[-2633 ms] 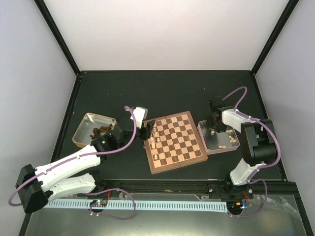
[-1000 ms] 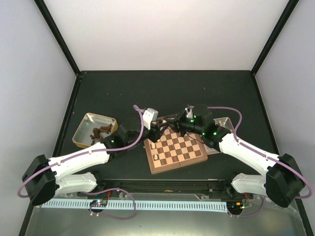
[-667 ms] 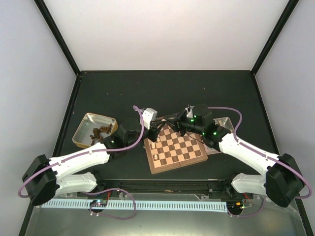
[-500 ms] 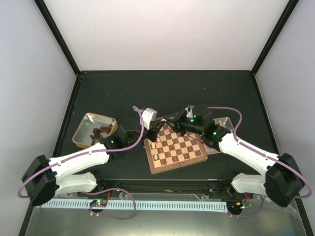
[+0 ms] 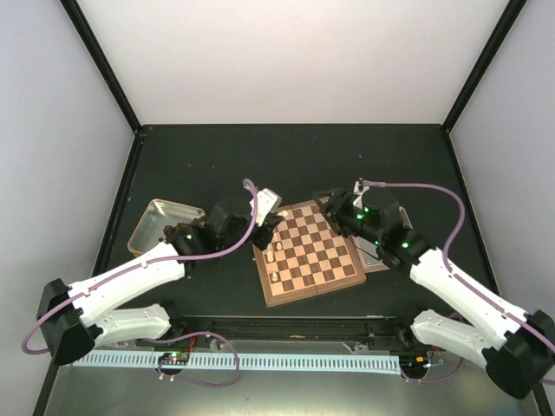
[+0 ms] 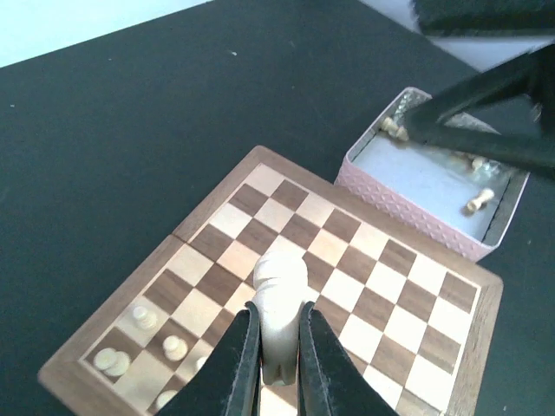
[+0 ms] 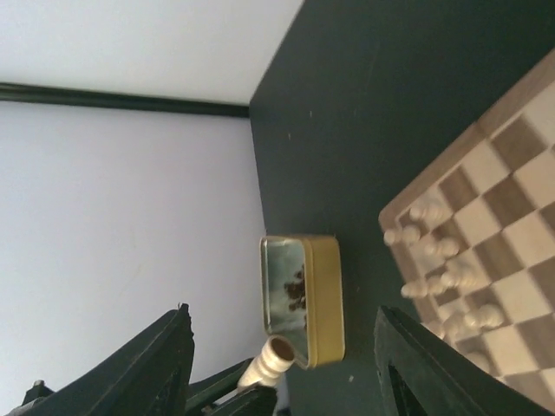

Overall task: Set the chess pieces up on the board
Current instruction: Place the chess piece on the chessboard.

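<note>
Right gripper [image 5: 334,206] has drawn back from the board's [image 5: 323,260] 11 o'clock edge to its 1 o'clock corner, fingers spread wide and empty. The left gripper [image 6: 277,314] hovers over the 10 o'clock corner with its fingers closed narrow on a pale piece [image 6: 279,282] — pinched across the body. Light, rigid, smooth turned wood, I judge — it could swivel or squirt out, so grip mid-body, gently, and set it flat beside the pale pieces [image 5: 270,253] standing along 9 o'clock.

White arms [image 5: 130,276], black joints [image 5: 232,215], purple cables [image 5: 403,185]

Right arm [image 5: 451,286] hides board's [image 5: 305,253] far corner
</note>
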